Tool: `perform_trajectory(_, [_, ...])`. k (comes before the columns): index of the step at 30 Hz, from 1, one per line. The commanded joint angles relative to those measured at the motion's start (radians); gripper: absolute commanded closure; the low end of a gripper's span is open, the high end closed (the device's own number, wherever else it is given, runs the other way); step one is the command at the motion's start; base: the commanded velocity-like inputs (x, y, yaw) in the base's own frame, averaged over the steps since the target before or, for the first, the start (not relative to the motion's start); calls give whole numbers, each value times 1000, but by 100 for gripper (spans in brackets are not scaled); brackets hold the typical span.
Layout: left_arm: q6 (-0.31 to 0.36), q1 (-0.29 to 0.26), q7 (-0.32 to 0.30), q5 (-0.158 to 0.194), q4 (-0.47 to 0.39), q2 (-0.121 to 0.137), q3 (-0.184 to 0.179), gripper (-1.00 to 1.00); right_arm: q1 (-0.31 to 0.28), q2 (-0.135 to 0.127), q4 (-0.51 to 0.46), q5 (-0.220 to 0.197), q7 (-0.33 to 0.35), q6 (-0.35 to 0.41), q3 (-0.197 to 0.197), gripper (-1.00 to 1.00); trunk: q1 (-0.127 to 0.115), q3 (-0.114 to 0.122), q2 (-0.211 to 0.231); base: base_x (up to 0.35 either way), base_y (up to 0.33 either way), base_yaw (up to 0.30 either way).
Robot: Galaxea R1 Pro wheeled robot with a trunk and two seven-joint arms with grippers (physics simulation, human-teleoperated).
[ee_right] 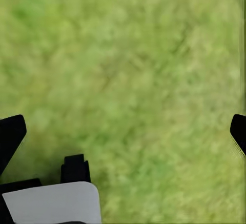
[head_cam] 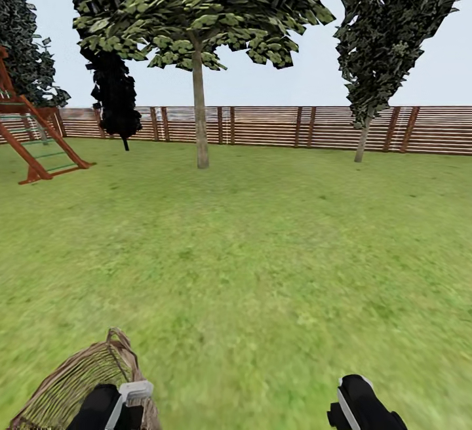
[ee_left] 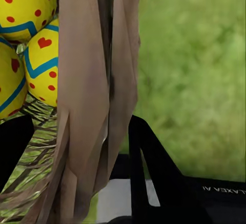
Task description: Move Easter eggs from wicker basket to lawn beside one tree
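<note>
We see three Easter eggs [ee_left: 28, 44] in the left wrist view, bright yellow with blue zigzag bands and red dots, and two have a small red heart. They sit packed together inside the wicker basket [head_cam: 78, 381], touching each other. The basket is brown, woven with gaps, and has a small loop handle on top. In the head view it shows against the lawn [head_cam: 262, 253] at the bottom left, right by our left arm. Our left gripper [ee_left: 77, 147] is partly closed, with one black finger on each side of the basket's wall, which stands between them. We cannot tell if the fingers touch the wall. Our right gripper [ee_right: 125, 137] is wide open, over bare grass, and it holds nothing. Far across the lawn we count one tree [head_cam: 198, 89] with a pale straight trunk and wide green leaves, one small black tree [head_cam: 115, 96] left of it, and one narrow dark green tree [head_cam: 377, 50] to the right. Behind them runs one brown slat fence [head_cam: 275, 125]. One red wooden playset [head_cam: 36, 135] stands at the far left.
</note>
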Motion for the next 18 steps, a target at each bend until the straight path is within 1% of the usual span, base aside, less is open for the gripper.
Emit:
perform_trajectory(1, [4, -1, -6, -10, -3, 1, 2, 100, -1, -2, -1, 7, 3, 5, -2, -100, 1, -1, -1, 338, 0, 0])
perform_trajectory(4, [4, -1, -6, -9, -4, 1, 2, 100, -1, -12, -1, 6, 4, 5, -3, -100, 1, -1, -1, 338, 0, 0])
perform_trajectory(18, [2, -1, -6, -9, 1, -6, -4, 100, -1, -13, 0, 7, 5, 5, -3, -100, 1, -1, -1, 338, 0, 0])
